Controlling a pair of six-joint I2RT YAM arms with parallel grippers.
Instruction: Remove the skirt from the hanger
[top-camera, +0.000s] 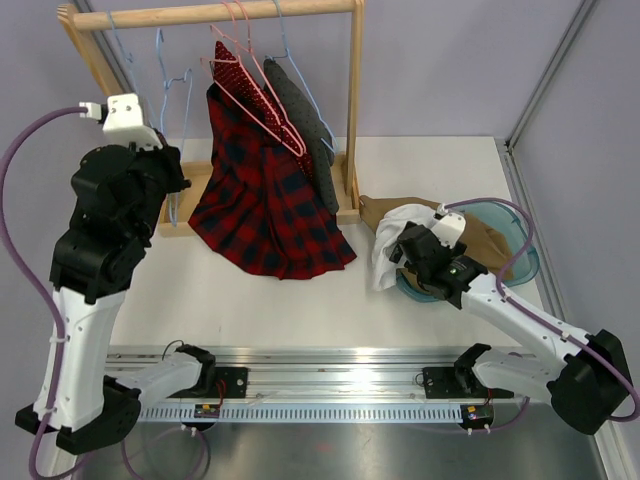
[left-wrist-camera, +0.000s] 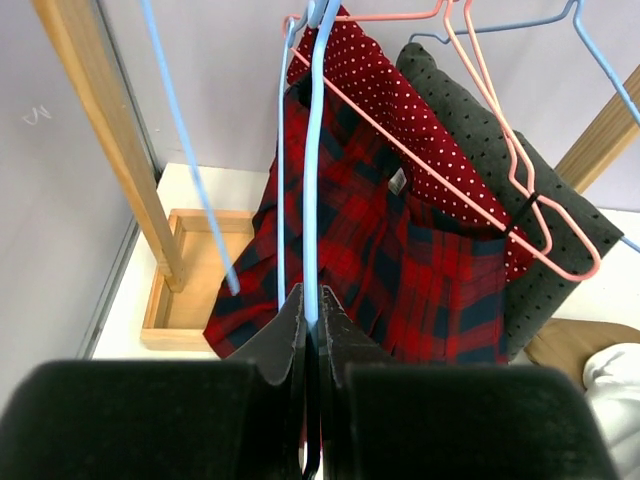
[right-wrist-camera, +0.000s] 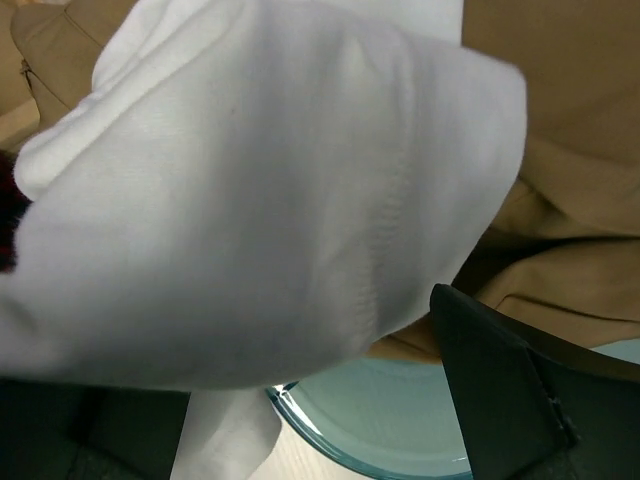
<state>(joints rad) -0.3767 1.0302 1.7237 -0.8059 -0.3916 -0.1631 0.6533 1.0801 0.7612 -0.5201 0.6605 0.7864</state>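
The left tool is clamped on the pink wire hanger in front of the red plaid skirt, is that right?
No. The left tool is clamped on the light blue wire hanger, not the pink one, in front of the red plaid skirt. The left wrist view shows it.

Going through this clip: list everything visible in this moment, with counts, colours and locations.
Garment rack: one, wood, back of table.
Blue hangers: at least three, on the rail.
Pink hangers: at least two, on the rail.
Plaid skirt: one, red and dark, hanging mid-rack.
Polka-dot garment: one, red, behind the skirt.
Dotted garment: one, grey, rightmost.
White cloth: one, over the bowl edge.
Tan garment: one, in the bowl.
Bowl: one, teal, right.
Table: one, pale.
Left gripper: shut on a blue hanger.
Right gripper: open, at the white cloth.
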